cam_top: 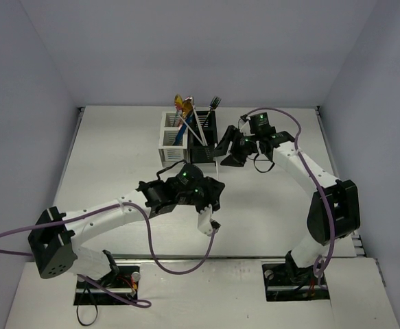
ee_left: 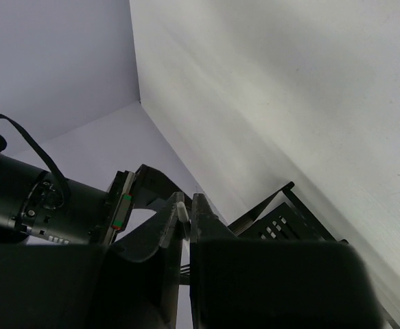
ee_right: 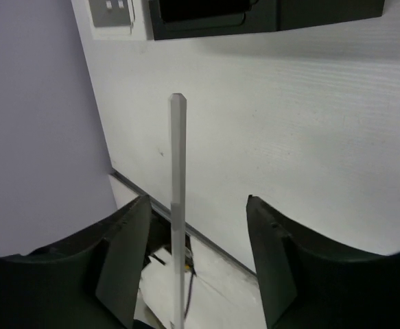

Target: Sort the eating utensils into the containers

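The white caddy and the black caddy stand joined at the back centre. They hold several utensils: gold, blue and pink handles and a dark fork. My left gripper is in front of them, shut on a whitish utensil; the left wrist view shows its tip pinched between the jaws. My right gripper is open beside the black caddy's right side. A clear stick stands between its spread fingers, nearer the left one and not gripped.
The black caddy and the right arm's wrist show in the left wrist view. Purple cables loop over both arms. The table's near edge shows in the right wrist view. Lavender walls close the table in at left, back and right.
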Motion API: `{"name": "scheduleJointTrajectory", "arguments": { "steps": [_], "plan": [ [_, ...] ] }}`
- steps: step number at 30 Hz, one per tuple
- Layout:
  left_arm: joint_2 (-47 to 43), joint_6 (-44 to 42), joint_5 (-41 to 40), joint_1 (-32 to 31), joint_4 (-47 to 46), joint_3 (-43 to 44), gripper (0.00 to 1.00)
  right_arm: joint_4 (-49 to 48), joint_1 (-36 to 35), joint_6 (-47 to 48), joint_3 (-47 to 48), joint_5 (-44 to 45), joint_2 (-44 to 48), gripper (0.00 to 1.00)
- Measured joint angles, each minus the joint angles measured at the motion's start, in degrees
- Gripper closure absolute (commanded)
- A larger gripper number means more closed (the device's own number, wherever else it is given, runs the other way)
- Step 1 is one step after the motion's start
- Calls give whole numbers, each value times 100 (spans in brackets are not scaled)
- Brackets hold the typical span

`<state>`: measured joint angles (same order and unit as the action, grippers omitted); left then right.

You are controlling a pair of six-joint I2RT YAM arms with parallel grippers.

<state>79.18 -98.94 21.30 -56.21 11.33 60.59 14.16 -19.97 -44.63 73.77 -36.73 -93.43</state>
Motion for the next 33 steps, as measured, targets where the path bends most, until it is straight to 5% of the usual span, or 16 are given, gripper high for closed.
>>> {"name": "scheduleJointTrajectory", "arguments": {
  "steps": [4, 12, 16, 24, 33],
  "plan": [
    [-163, -37, 5, -70, 5, -37, 100, 42, 20, 201, -10, -25, 21, 17],
    [-622, 695, -96, -509, 467, 373, 100, 196, 1056, 1493, 1484, 96, 111, 14],
    [-215, 2093, -357, -626, 1018, 1819, 100, 20, 1617, 2536, 1892, 945, 744, 13],
    [1108, 5786, -433, -56, 1879, 4839, 100, -414, 1532, 4204, 1823, 2371, 1921, 11],
    [2410, 9296, 61, 1784, 1802, 5675, 100, -522, 1554, 4671, 1148, 2844, 1956, 11]
  ]
}}
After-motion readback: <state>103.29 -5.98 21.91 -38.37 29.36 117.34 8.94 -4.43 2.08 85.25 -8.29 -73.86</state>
